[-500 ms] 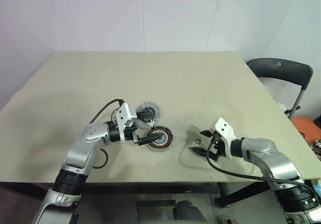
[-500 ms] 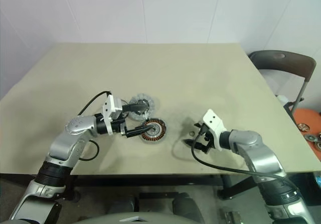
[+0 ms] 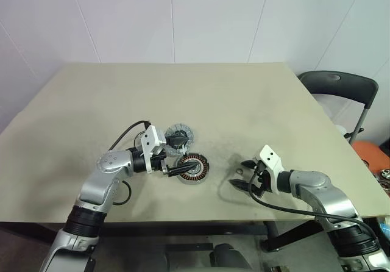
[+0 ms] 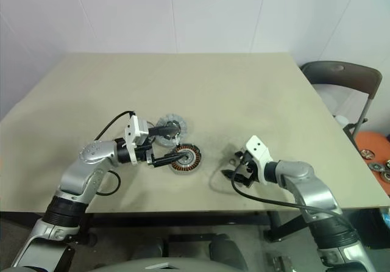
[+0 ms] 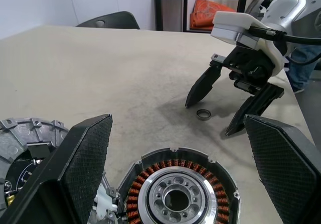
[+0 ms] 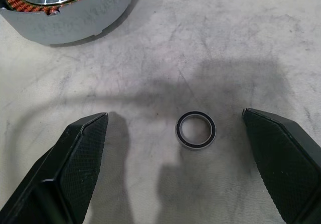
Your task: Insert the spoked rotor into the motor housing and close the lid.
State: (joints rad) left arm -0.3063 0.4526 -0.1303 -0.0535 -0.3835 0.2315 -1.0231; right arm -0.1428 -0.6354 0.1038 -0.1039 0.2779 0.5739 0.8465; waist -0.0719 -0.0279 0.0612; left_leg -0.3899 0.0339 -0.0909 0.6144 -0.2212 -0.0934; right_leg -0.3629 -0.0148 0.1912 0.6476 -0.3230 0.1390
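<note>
The motor housing (image 3: 194, 169), a dark ring with copper windings, lies on the table in front of me, left of centre. The silvery spoked rotor (image 5: 175, 199) sits in its hollow centre. Just behind the housing and touching it lies the lid (image 3: 180, 135), a grey disc with a ribbed rim. My left gripper (image 3: 176, 156) is open and level. One finger reaches over the lid, the other reaches over the housing. My right gripper (image 3: 242, 174) is open and tilted down, a short way right of the housing, holding nothing.
A small dark ring (image 6: 195, 130) lies on the beige table (image 3: 183, 89) between the right gripper's fingers. A dark chair (image 3: 338, 86) and an orange object (image 3: 373, 156) stand beyond the table's right edge.
My right forearm has dropped a little, while the gripper stays over the small ring. The left arm, housing and lid are where they were.
</note>
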